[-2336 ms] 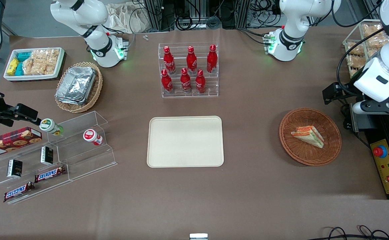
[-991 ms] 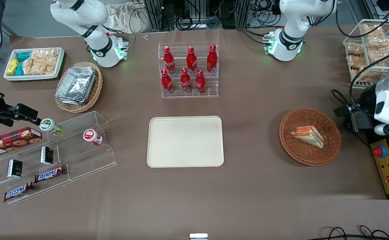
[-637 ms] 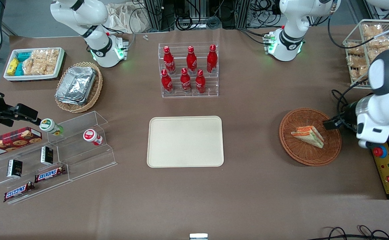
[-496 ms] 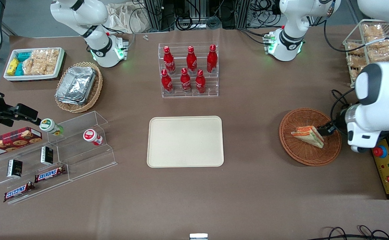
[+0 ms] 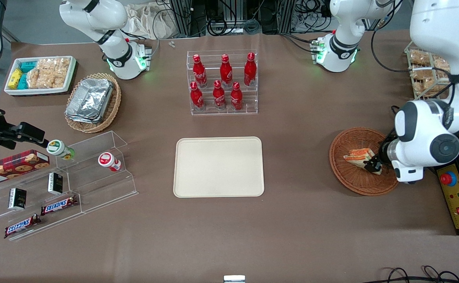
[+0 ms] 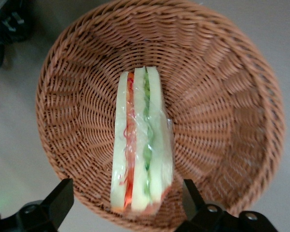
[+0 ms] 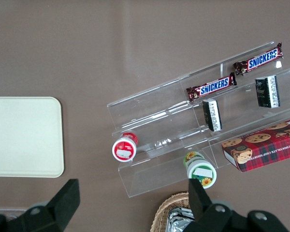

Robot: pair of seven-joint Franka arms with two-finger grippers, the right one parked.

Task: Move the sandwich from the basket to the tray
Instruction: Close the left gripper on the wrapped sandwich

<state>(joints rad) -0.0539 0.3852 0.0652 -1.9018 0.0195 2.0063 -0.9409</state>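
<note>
Left wrist view: the sandwich [image 6: 142,145] is seen lying in the basket [image 6: 232,87], its white bread and orange-red and green layers turned up toward the camera.
Sandwich: one end is placed well below the two fingertips [image 6: 63,198], in line with the gap between them; the rest is stretched away from them toward the middle of the basket.
Fingers: they are spread wide, wider than the sandwich, one tip above each side of it; nothing is held and no contact with the wrapping is seen.
Gripper: in the front view the gripper [image 5: 372,164] is poised above the basket, at the sandwich's [image 5: 358,155] end nearer the front camera.
Basket: the woven wall [image 5: 341,145] is seen around the sandwich, below the fingers; it is set toward the working arm's end of the table.
Tray: the cream tray [image 5: 218,166] is laid flat, well apart from the fingers, toward the parked arm's end; nothing is carried on it.
Bottles: a clear rack of red bottles [image 5: 221,82] is stood farther from the front camera than the tray.
</note>
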